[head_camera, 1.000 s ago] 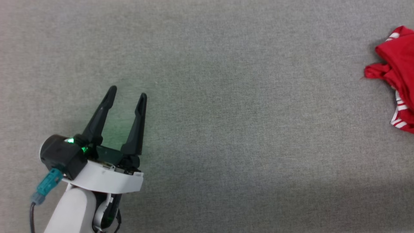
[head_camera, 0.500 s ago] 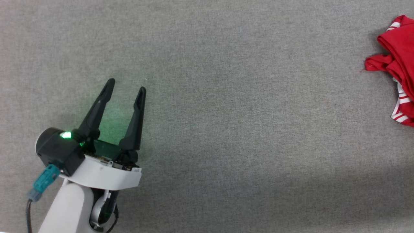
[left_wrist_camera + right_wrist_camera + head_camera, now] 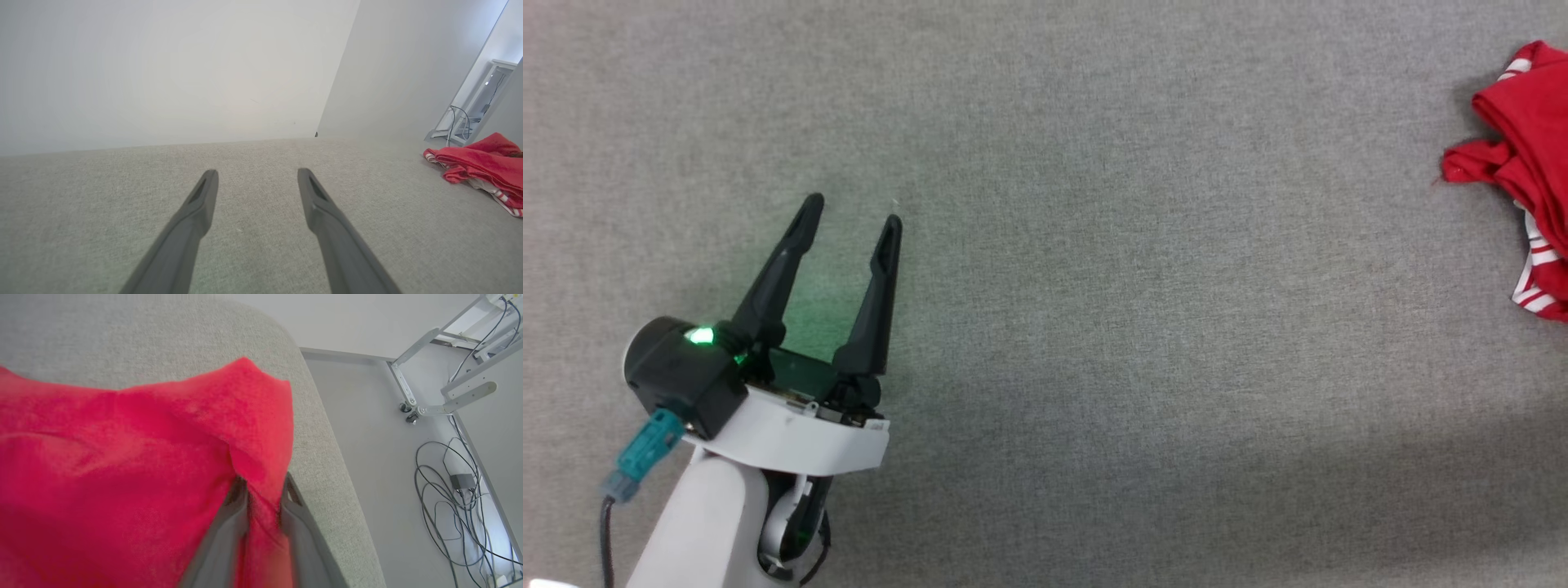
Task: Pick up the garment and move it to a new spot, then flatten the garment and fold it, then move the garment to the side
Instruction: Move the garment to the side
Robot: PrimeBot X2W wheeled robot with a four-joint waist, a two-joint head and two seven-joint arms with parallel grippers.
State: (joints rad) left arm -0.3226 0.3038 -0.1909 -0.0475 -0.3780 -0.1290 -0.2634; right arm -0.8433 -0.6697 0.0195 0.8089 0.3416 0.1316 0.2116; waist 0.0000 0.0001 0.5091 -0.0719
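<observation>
Garment (image 3: 122, 457) — rumpled red cloth, fuzzy, in the right claw (image 3: 264, 486)

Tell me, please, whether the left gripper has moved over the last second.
Yes, slightly. Against the pale speck on the grey surface, the left gripper has crept rightward and up the head view, towards that speck.

left gripper (image 3: 854, 210) — nudged rightward, a touch nearer the garment (image 3: 1527, 122)
</observation>
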